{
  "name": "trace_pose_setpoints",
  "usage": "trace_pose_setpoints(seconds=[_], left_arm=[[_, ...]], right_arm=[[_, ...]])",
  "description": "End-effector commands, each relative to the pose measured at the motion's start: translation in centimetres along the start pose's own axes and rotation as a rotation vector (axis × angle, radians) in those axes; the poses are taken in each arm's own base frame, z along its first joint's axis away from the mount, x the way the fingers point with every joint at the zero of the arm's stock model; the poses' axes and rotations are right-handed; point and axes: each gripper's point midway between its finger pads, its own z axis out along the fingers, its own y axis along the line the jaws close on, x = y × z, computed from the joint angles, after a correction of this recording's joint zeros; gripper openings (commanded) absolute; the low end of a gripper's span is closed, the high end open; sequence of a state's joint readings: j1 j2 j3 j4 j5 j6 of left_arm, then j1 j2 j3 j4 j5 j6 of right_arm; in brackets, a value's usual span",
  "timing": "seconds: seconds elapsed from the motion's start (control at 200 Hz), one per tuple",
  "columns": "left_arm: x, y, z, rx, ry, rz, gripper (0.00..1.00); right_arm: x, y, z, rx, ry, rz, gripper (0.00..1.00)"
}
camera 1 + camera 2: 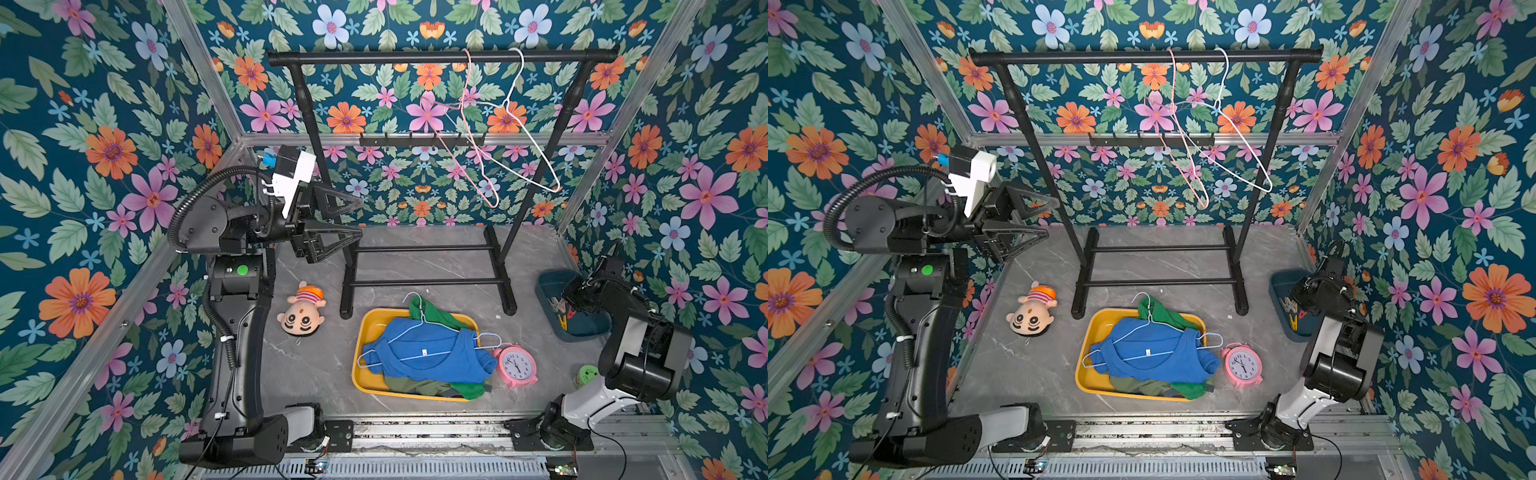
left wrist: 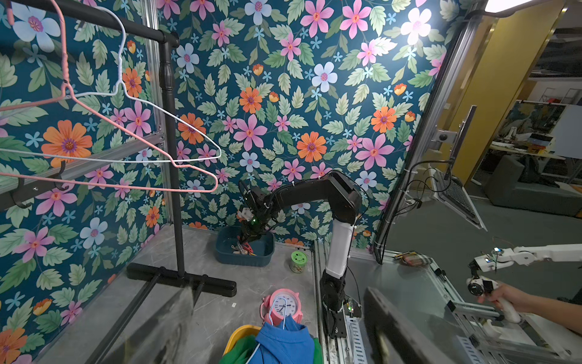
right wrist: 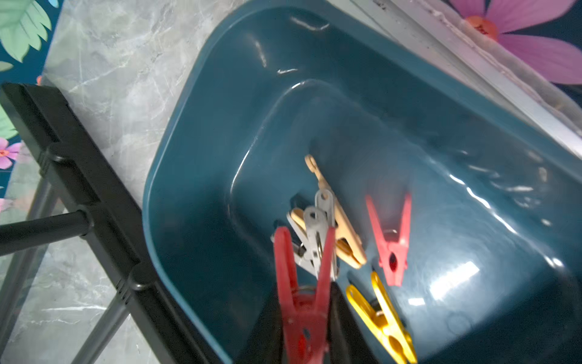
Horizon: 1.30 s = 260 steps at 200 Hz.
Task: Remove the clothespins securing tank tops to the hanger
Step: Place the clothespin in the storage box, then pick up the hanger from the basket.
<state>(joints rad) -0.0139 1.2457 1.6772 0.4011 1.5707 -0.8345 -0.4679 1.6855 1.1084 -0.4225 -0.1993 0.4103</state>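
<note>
My right gripper hangs low over the teal bin, shut on a red clothespin whose handles point away from the jaws. Loose in the bin lie another red clothespin, a yellow one, and beige and grey ones. In the yellow tray the blue tank top lies uppermost, with a light-blue hanger threaded through it. The green tank top and the olive one lie under it. No clothespin shows on the shirts. My left gripper is open and empty, raised at the left.
A black clothes rack stands at the back with a bare pink hanger and a bare white hanger. A plush doll lies left of the tray. A pink alarm clock touches the tray's right side. A green-lidded jar stands near the right arm.
</note>
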Motion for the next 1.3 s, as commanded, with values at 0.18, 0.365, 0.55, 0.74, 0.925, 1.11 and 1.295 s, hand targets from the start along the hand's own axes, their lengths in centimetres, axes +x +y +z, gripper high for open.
trace_pose_setpoints(seconds=[0.18,0.365,0.55,0.74,0.925,1.11,1.295], left_arm=[[0.9,-0.8,0.0,0.024,0.026,0.012,0.87],[0.6,-0.6,0.0,0.023,0.025,0.021,0.87],[0.4,0.1,0.0,0.022,0.023,0.012,0.87],[1.1,0.4,0.0,0.029,0.034,-0.019,0.86],[1.2,0.2,0.0,0.030,0.034,-0.031,0.86],[1.5,0.4,0.0,0.027,0.032,-0.046,0.87],[1.3,0.4,-0.1,0.022,0.028,-0.043,0.87]], right_arm=[[1.1,-0.8,1.0,0.034,0.067,-0.012,0.36],[-1.3,2.9,-5.3,-0.099,-0.119,-0.045,0.37],[4.8,14.7,-14.8,-0.455,-0.135,-0.389,0.35],[17.4,22.6,-21.0,-0.845,0.135,-0.682,0.27],[28.6,25.2,-23.3,-1.003,0.366,-0.967,0.29],[33.2,26.3,-18.5,-0.953,0.519,-1.009,0.29],[35.8,28.1,-15.0,-0.915,0.575,-1.072,0.29]])
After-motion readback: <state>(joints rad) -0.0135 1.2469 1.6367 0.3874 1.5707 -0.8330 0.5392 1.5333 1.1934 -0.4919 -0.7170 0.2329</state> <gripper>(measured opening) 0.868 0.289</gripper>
